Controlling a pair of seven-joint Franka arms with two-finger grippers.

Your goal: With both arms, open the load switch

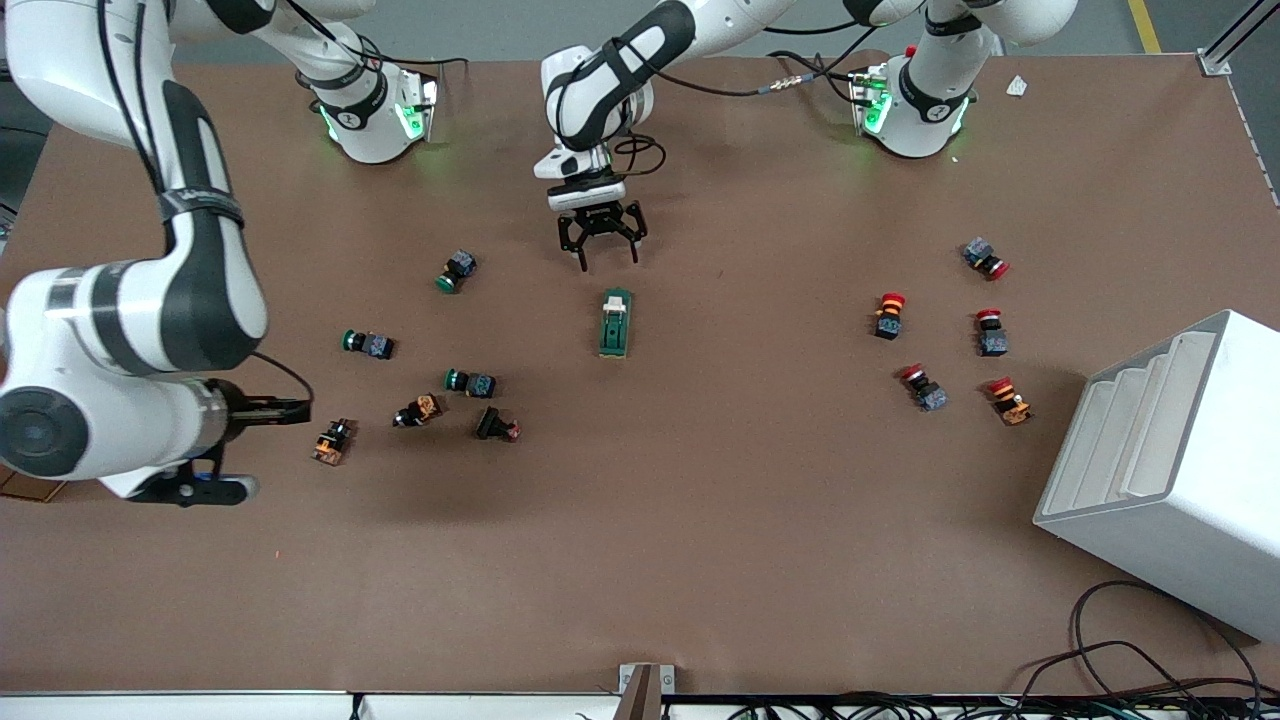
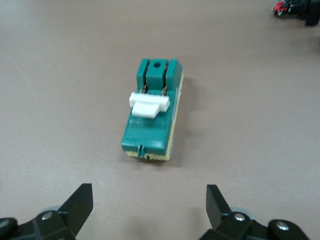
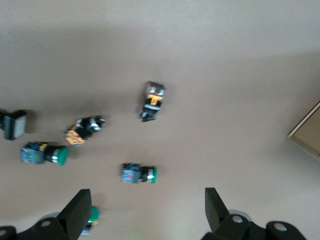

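The table carries 1 load switch (image 1: 615,323), 3 green-capped push-buttons (image 1: 457,270), 5 red-capped push-buttons (image 1: 889,315), 2 orange-bodied units (image 1: 332,441) and 1 black unit (image 1: 497,427). 1 white stepped box (image 1: 1170,460) sits at the left arm's end. 2 arms work it.

A robotics lab was indicated: two bolted arm bases (image 1: 375,115) were seen on a brown tabletop (image 1: 700,520), with loose cables (image 1: 1130,660) and scattered push-buttons (image 1: 470,382).

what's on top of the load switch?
A white toggle sits across the load switch, clipped on two metal blades, with a round hole near one end. What lies under the toggle is hidden.
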